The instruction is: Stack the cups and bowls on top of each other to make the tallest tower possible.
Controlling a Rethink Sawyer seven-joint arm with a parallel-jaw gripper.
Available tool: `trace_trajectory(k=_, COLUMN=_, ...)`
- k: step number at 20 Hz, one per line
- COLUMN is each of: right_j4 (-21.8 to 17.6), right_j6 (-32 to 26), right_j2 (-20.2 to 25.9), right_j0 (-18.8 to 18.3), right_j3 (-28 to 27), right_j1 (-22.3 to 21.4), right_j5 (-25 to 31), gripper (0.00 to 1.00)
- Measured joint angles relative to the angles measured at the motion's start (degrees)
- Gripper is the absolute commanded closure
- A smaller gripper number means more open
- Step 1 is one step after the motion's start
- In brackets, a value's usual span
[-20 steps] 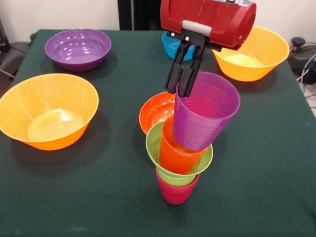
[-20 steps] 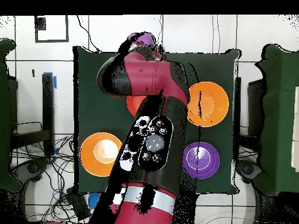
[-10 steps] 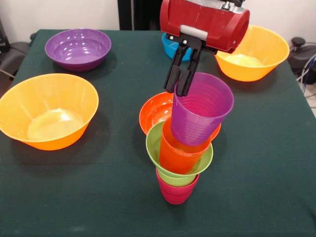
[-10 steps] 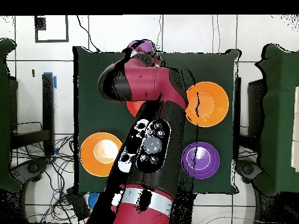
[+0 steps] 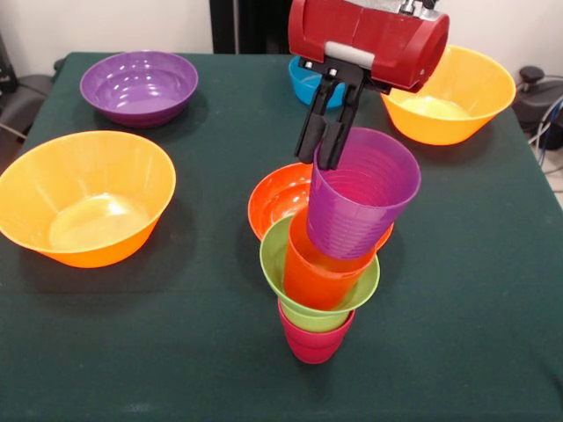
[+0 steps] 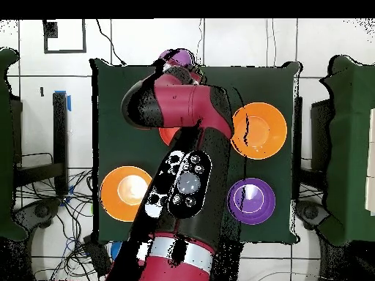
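While clamped on the ribbed purple cup (image 5: pixel 362 207) rim, black pincer (image 5: pixel 324 139), tilted tapered tumbler, glossy nested tower (image 5: pixel 321 290)

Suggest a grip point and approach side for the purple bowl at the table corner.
Pinch the purple bowl by its rim, coming straight down: it sits upright and open, its walls flare wide, so only the thin rim fits between fingers. The side facing the red-orange bowl looks least crowded.

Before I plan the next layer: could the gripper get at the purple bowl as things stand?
Probably not yet: the gripper is shut on the purple cup's rim. The purple bowl itself sits open, nothing over it.
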Motion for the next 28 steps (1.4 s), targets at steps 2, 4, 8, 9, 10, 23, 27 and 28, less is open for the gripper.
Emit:
trace_trajectory(k=2, right_j4=0.01, right_j6=0.00, right_j2=-0.16, right_j0=0.04, right_j3=0.00, right_j1=0.03, right_j5=0.00, gripper=1.00)
trace_trajectory(k=4, right_j4=0.01, right_j6=0.00, right_j2=-0.26, right_j0=0.04, right_j3=-0.01, right_j1=0.06, right_j5=0.00, gripper=1.00)
trace_trajectory(k=8, right_j4=0.01, right_j6=0.00, right_j2=-0.65, right_j0=0.04, right_j3=-0.01, right_j1=0.36, right_j5=-0.08, gripper=1.00)
trace_trajectory(k=9, right_j4=0.01, right_j6=0.00, right_j2=-0.70, right_j0=0.04, right_j3=-0.01, right_j1=0.40, right_j5=-0.14, gripper=1.00)
trace_trajectory(k=10, right_j4=0.01, right_j6=0.00, right_j2=-0.73, right_j0=0.04, right_j3=-0.01, right_j1=0.41, right_j5=-0.17, gripper=1.00)
trace_trajectory(k=23, right_j4=0.26, right_j6=0.00, right_j2=-1.46, right_j0=0.04, right_j3=-0.02, right_j1=0.56, right_j5=-2.27, gripper=1.00)
trace_trajectory(k=27, right_j4=0.74, right_j6=0.00, right_j2=-1.77, right_j0=0.09, right_j3=-0.03, right_j1=0.69, right_j5=-2.35, gripper=1.00)
trace_trajectory(k=28, right_j4=0.83, right_j6=0.00, right_j2=-1.86, right_j0=0.12, right_j3=-0.02, right_j1=0.70, right_j5=-2.34, gripper=1.00)
